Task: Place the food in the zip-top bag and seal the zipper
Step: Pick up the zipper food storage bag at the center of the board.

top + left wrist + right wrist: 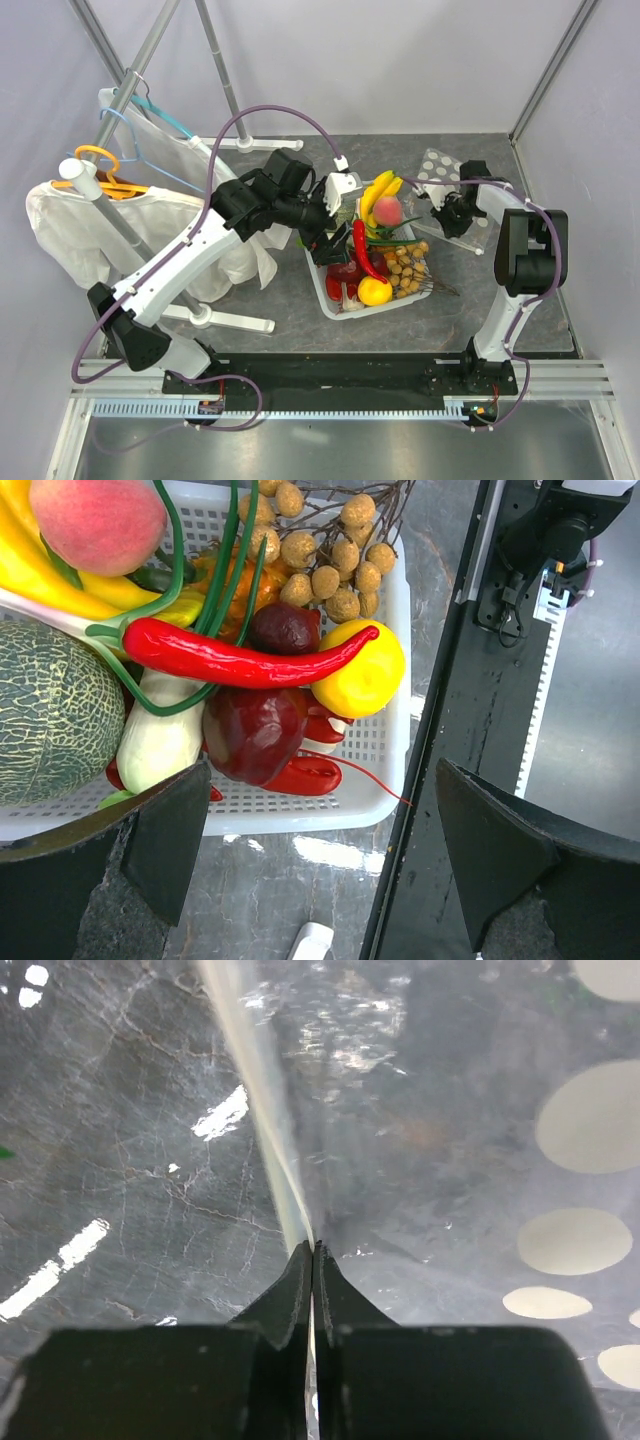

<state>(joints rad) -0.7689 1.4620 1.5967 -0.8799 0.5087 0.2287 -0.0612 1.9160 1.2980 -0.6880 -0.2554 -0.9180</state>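
The food lies in a white slotted basket (333,300): a yellow banana bunch (380,193), a long red chili pepper (362,250), a peach, a lemon and longans. My left gripper (322,238) hovers over the basket's left side, open and empty. In the left wrist view (320,865) the chili (240,660) lies across the pile beyond its fingers. The dotted clear zip-top bag (443,178) lies right of the basket. My right gripper (447,215) is shut on the bag's edge. In the right wrist view (312,1252) its jaws pinch the pale zipper strip (255,1090) of the bag (480,1160).
A clothes rack with white shirts (120,215) and hangers stands at the left, its foot bar (235,322) on the table. A netted melon (50,710) fills the basket's left side. The black base rail (340,372) runs along the near edge.
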